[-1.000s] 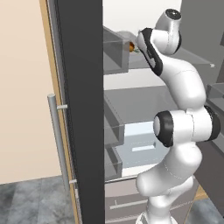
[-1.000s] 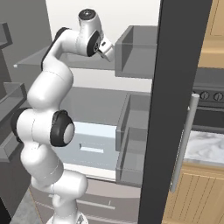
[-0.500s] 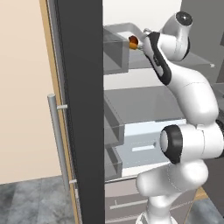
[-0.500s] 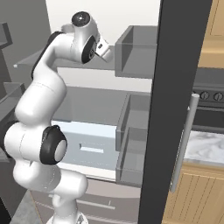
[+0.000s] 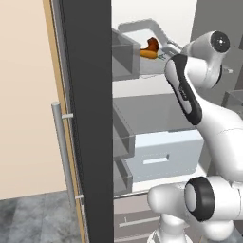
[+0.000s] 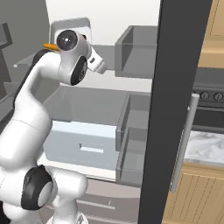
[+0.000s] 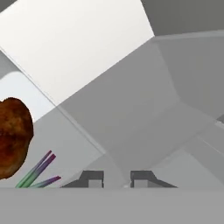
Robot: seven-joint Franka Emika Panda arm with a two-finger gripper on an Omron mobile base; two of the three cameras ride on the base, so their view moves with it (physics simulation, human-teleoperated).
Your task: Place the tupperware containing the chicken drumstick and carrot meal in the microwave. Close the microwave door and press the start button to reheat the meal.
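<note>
The tupperware [image 5: 135, 24], a translucent grey tray, hangs at the level of the open fridge's top shelf. The dark brown chicken drumstick [image 5: 152, 43] and the orange carrot [image 5: 148, 55] lie in it. My gripper [image 7: 117, 179] is shut on the tray's near edge, its fingertips [image 7: 91, 178] close together. Close up, the drumstick [image 7: 13, 135] and the carrot's green top [image 7: 37, 173] lie left of the fingers on the tray floor [image 7: 74, 144]. From the right side, my arm covers most of the tupperware [image 6: 72, 22]; the carrot's tip [image 6: 50, 45] pokes out left.
The fridge's dark open door [image 5: 88, 118] with its long handle [image 5: 61, 156] stands left of the arm, door bins [image 5: 124, 59] beside the tray. A pale blue drawer [image 5: 161, 159] sits below. To the right are a black oven [image 6: 210, 96] and a marble counter [image 6: 205, 148].
My arm has swung down and to the right in the left base view, and the tray with the food has shifted slightly to the right with it. The fingers have stayed as they were.
</note>
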